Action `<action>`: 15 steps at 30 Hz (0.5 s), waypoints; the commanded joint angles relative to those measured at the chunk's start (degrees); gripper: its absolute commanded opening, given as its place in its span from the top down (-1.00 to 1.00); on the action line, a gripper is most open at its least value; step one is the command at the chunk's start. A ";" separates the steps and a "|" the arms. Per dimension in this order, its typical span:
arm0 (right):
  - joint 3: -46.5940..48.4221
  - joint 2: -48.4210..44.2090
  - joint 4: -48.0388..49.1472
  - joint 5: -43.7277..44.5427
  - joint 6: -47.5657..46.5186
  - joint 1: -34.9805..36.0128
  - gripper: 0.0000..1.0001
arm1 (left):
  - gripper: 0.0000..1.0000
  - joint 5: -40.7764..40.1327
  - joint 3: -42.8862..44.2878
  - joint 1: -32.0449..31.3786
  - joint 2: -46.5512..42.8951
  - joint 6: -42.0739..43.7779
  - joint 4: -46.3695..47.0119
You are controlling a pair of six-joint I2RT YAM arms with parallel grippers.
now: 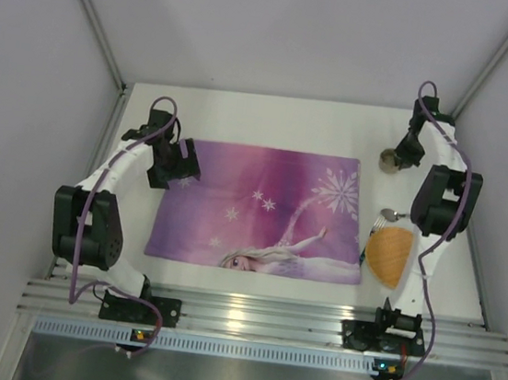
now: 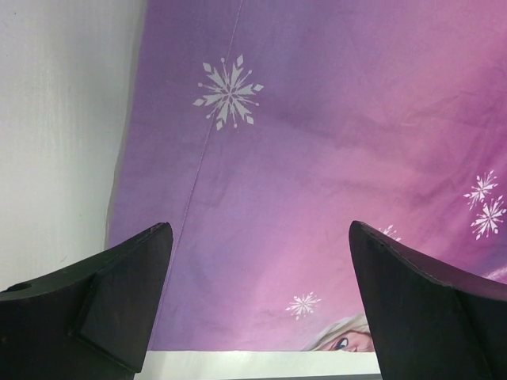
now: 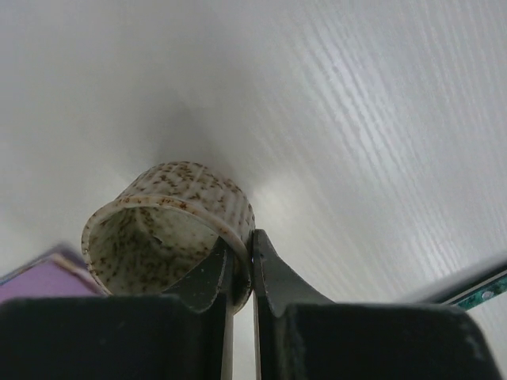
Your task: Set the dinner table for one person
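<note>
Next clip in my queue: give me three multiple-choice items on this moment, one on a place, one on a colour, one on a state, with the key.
1. Where is the speckled cup relative to the placemat?
A) on its middle
B) at its near left corner
C) just off its far right corner

2. The placemat is mostly:
A) purple
B) green
C) yellow

3. The right gripper is:
A) open, above the cup
B) shut on the cup's wall
C) shut on the placemat

Key:
1 C, the top view shows the cup just beyond that corner.
2 A, the top and left wrist views both show purple cloth.
3 B, the right wrist view shows one finger inside the rim and one outside, pinching the wall.
</note>
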 commanded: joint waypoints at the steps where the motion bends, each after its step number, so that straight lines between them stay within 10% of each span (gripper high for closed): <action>1: -0.34 -11.15 3.24 -0.68 1.00 8.05 1.00 | -0.97 0.20 2.67 0.23 0.97 1.15 0.10; 15: -6.94 -8.88 3.95 -4.73 7.24 23.90 1.00 | -0.97 0.91 1.10 0.23 -1.05 1.41 0.71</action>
